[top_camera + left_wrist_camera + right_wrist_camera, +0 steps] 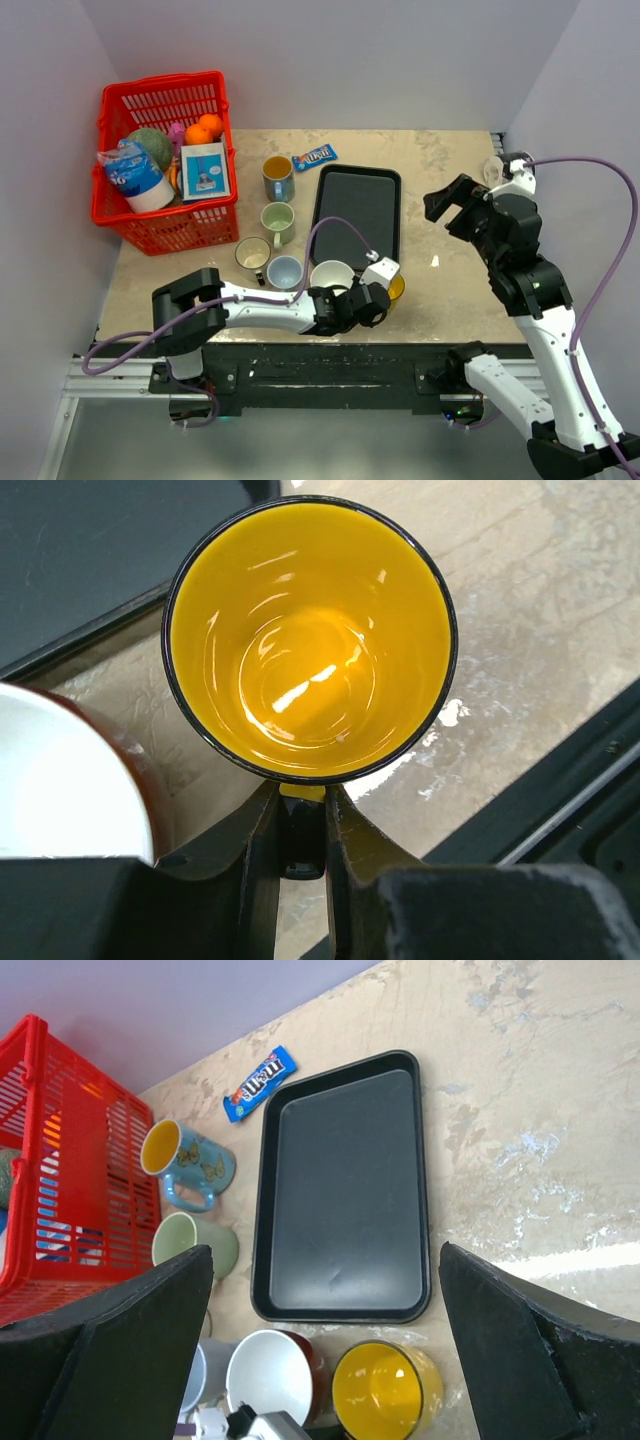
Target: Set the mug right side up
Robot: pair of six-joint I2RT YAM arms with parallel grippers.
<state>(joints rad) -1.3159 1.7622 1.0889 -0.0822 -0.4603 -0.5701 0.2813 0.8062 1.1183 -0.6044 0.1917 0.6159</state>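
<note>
We are pinching the left gripper (301, 815) narrowly on the handle (301, 830) of the yellow mug (310, 640), with one finger (255, 855) pressing on each side of that dark strip. The mug is standing with its opening facing up, showing us its glossy yellow inside and black rim. It is sitting on the table (455, 150) at the near edge, just beside the near right corner of the black tray (358, 205); whether its base is fully resting on the surface, we cannot tell. A white-lined red mug (60, 780) is standing close on its left, also open side up.

We are holding the right gripper (452, 208) over the right side of the table with its fingers (130, 1350) spread wide and gripping nothing, well apart from the yellow mug.

Farther out, a blue butterfly mug (278, 178) and a green mug (278, 222) are standing left of the tray, an M&M's packet (315, 156) is lying beyond the tray's far left corner, and a red basket (120, 215) is filling the far left corner.
</note>
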